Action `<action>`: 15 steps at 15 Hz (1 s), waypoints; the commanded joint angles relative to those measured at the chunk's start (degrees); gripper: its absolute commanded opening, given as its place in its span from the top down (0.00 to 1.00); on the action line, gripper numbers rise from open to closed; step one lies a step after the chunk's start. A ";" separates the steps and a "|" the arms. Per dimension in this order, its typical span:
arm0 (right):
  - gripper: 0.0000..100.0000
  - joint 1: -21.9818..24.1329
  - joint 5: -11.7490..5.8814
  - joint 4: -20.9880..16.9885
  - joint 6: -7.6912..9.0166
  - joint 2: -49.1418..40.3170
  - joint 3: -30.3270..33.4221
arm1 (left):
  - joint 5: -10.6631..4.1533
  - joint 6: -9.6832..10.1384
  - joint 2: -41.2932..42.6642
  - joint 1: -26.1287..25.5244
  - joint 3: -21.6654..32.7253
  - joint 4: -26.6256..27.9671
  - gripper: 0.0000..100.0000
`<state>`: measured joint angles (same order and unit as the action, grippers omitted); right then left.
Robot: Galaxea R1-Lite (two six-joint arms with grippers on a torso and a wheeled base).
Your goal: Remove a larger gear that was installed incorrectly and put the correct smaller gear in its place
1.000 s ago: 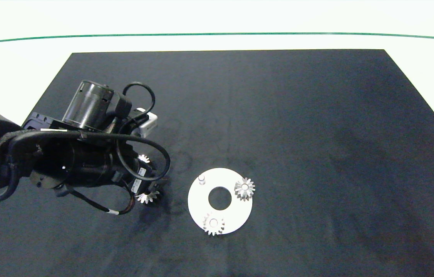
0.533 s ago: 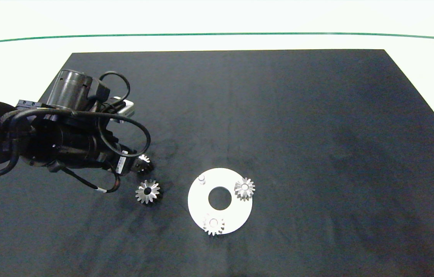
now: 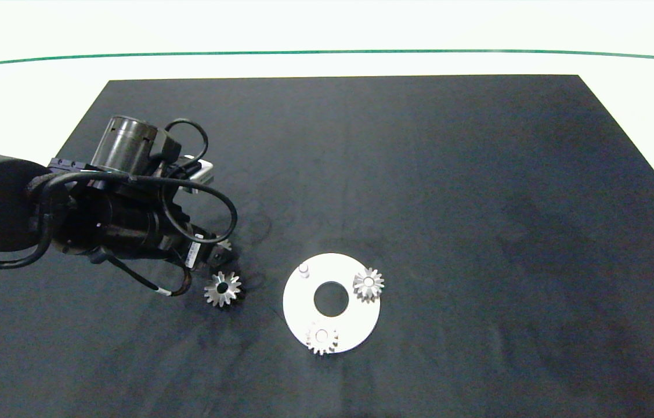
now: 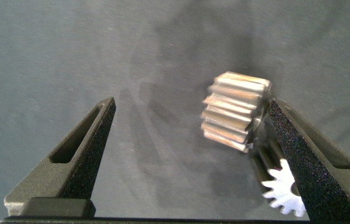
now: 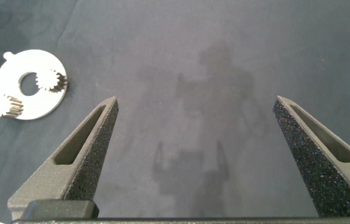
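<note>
The larger gear (image 3: 223, 289) lies flat on the black mat, left of the white round plate (image 3: 297, 310). Just beyond it, my left gripper (image 3: 219, 248) is open around the smaller gear (image 3: 224, 244), which it mostly hides in the head view. In the left wrist view the smaller gear (image 4: 234, 112) sits between the fingers of the left gripper (image 4: 191, 102), close against one pad (image 4: 299, 146), and the larger gear (image 4: 283, 194) shows beside that finger. My right gripper (image 5: 196, 99) hangs open over bare mat, outside the head view.
The plate carries two small gears (image 3: 368, 284) (image 3: 321, 339) and a bare white peg (image 3: 303, 269). The right wrist view shows the plate (image 5: 38, 104) far off. The black mat (image 3: 477, 203) lies on a white table.
My left gripper let go of the larger gear, drew back to the left, then came in again around the smaller gear. The larger gear stays on the mat.
</note>
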<state>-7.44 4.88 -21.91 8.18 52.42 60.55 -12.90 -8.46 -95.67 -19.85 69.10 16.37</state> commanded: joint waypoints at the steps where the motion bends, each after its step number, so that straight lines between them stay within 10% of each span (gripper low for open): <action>1: 0.00 -0.03 0.05 -0.15 0.08 0.05 0.09 | -0.02 0.90 0.13 -1.25 0.07 -0.02 0.00; 15: 0.00 -0.03 0.05 0.29 0.08 -0.12 0.09 | -0.20 1.69 -1.97 -2.57 0.60 -1.43 0.26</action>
<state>-7.44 4.88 -21.52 8.20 52.33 60.66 -13.03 -6.74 -97.29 -22.49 69.73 14.85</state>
